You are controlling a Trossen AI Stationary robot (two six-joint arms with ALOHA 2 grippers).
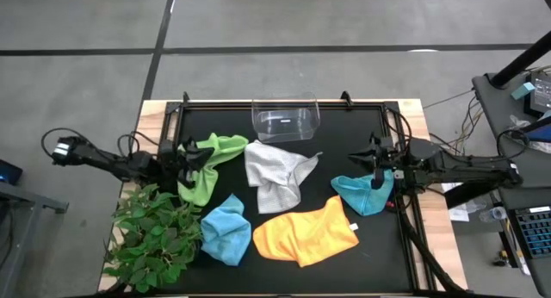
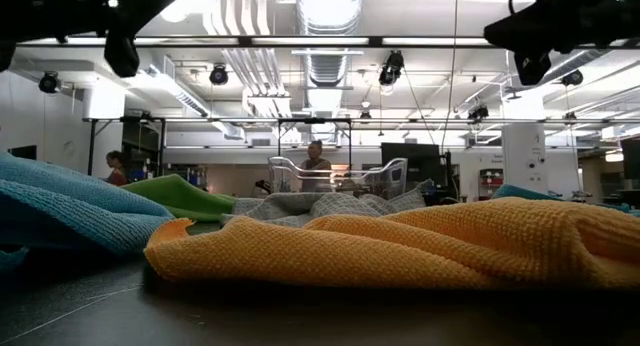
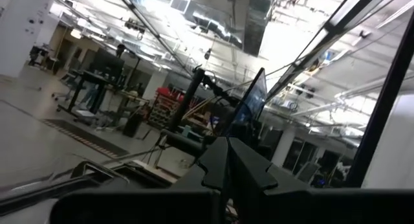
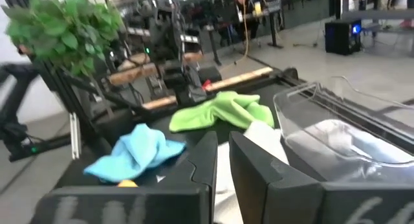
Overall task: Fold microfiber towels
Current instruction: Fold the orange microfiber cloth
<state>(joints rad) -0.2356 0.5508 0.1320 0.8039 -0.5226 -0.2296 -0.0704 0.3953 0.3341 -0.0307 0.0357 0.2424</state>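
Five towels lie crumpled on the black table (image 1: pixel 362 255). The left gripper (image 1: pixel 191 157), fingers closed and empty, hangs just beside the green towel (image 1: pixel 209 164), whose length runs diagonally away from it. The right gripper (image 1: pixel 372 163), nearly closed with nothing visibly held, hovers above the teal towel (image 1: pixel 363 193). Between them lie the grey towel (image 1: pixel 274 177), blue towel (image 1: pixel 226 230) and orange towel (image 1: pixel 306 232).

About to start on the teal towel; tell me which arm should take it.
Right. The right gripper hangs at the table's right edge, just above the teal towel, and holds nothing. The left gripper sits across the table by the lime green towel, with the grey-white towel between.
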